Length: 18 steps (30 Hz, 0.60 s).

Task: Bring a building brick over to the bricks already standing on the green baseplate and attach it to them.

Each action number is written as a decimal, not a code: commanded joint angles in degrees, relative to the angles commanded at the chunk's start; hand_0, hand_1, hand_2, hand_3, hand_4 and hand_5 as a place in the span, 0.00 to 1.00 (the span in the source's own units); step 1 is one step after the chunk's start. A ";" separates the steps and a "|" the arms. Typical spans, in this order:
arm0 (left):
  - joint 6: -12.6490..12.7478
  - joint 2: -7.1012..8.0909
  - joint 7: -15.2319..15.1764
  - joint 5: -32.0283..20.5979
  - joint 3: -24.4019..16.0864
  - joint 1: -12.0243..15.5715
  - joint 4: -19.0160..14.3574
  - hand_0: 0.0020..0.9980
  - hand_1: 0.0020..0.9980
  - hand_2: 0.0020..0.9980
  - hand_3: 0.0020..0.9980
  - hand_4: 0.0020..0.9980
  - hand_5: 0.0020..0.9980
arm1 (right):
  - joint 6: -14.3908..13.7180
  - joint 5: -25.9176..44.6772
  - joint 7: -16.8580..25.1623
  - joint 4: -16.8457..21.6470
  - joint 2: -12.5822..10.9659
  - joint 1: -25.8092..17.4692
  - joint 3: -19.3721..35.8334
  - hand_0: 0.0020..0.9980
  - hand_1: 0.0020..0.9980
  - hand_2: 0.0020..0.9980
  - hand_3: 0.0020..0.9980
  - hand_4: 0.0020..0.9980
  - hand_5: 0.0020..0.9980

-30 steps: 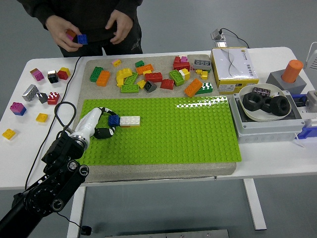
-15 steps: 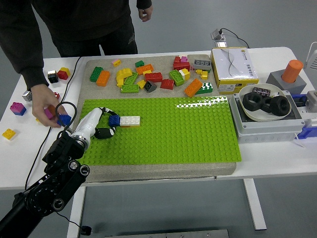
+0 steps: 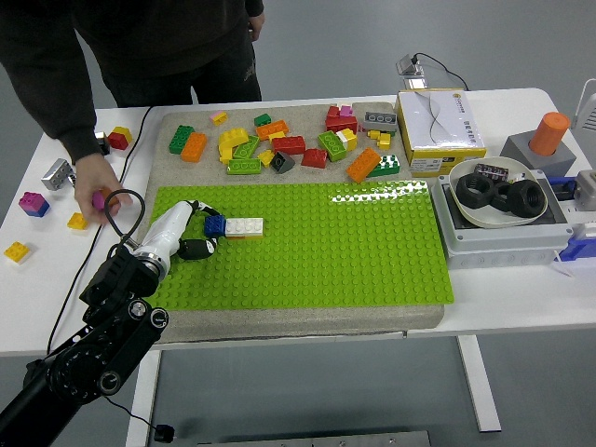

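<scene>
I saw the blue brick (image 3: pixel 215 224) seated on the green baseplate (image 3: pixel 326 251) at centre left of the frame, touching the white brick (image 3: pixel 244 226) to its right. My left robot hand (image 3: pixel 191 233) lay on the baseplate right against the blue brick, fingers (image 3: pixel 196 249) curled near it; I could not tell whether it gripped. Loose bricks (image 3: pixel 279 142) lay scattered above the baseplate. At the left edge of the bench (image 3: pixel 279 307), a person's hand (image 3: pixel 93 180) held a pink brick (image 3: pixel 98 199).
</scene>
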 joint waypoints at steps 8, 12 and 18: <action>-0.29 0.03 0.07 0.16 0.01 -0.11 0.05 0.98 0.90 0.88 0.49 0.45 0.00 | -0.12 0.12 0.13 0.00 -0.05 0.06 0.02 0.65 0.62 0.64 0.72 0.81 1.00; -0.33 0.04 0.05 0.14 0.06 -0.16 0.10 0.98 0.90 0.89 0.51 0.43 0.00 | -0.13 0.03 0.17 0.00 -0.08 0.10 0.09 0.65 0.62 0.64 0.72 0.81 1.00; -0.48 0.15 0.09 0.16 0.16 -0.22 0.25 0.98 0.90 0.89 0.53 0.42 0.00 | -0.17 -0.09 0.28 0.00 -0.19 0.14 0.14 0.65 0.62 0.63 0.72 0.81 1.00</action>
